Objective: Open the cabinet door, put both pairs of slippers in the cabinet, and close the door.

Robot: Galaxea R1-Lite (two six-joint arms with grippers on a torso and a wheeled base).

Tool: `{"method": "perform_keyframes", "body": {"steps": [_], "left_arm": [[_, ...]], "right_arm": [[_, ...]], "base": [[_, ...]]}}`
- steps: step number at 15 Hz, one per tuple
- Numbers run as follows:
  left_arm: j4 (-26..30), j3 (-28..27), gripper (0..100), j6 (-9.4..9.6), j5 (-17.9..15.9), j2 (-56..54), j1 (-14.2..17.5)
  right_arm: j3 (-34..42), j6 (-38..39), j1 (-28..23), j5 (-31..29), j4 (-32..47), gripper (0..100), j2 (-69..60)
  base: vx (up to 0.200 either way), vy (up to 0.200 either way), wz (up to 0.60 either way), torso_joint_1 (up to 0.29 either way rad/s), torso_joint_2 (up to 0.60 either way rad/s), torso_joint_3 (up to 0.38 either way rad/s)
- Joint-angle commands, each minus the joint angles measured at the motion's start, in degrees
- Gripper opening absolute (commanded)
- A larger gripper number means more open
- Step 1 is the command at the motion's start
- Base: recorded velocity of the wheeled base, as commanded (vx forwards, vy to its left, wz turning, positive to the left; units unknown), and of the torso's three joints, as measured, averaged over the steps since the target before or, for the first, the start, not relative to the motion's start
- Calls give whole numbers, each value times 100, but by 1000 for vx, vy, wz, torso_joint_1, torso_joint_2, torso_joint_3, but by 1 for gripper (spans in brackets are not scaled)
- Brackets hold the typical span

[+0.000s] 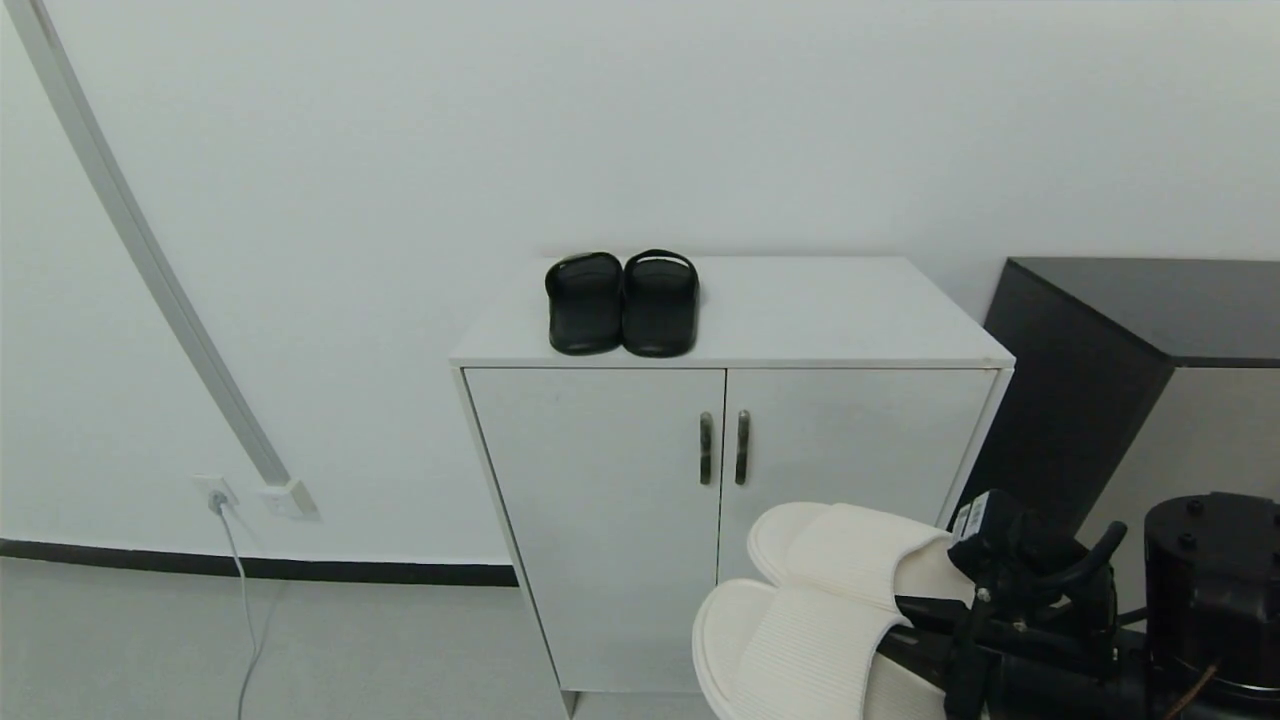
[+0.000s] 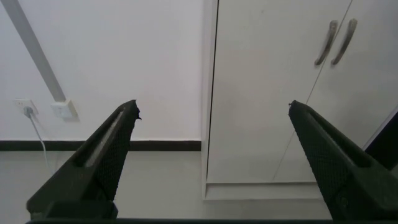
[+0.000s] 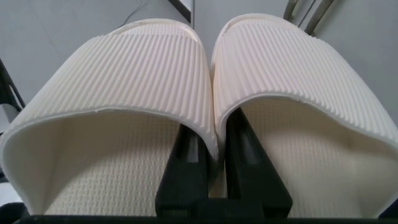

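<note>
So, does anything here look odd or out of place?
Nothing is damaged or spilled. The odd bits: a pair of black slippers sits on top of the cabinet, whose doors are shut, and the right gripper holds a white pair pinched together in front of it.

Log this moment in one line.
cabinet: doors shut | black slippers: on cabinet top | white slippers: held in right gripper, in front of cabinet | left gripper: open, empty

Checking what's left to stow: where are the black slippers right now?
In the head view the black slippers sit side by side on top of the white cabinet, left half, above its closed left door.
</note>
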Motion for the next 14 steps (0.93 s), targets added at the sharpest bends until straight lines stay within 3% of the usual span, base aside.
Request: {"method": "perform_keyframes", "body": {"steps": [1,14], "left_arm": [[0,-2,100,-4,4,8,1],[0,-2,100,-4,-5,8,1]], "right_arm": [[145,-24,-28,1,-237,0,201],[216,-6,-19,10,-422,0,298]], "base": [[0,0,0,-193,505,310],[0,0,0,-142,478,335]]}}
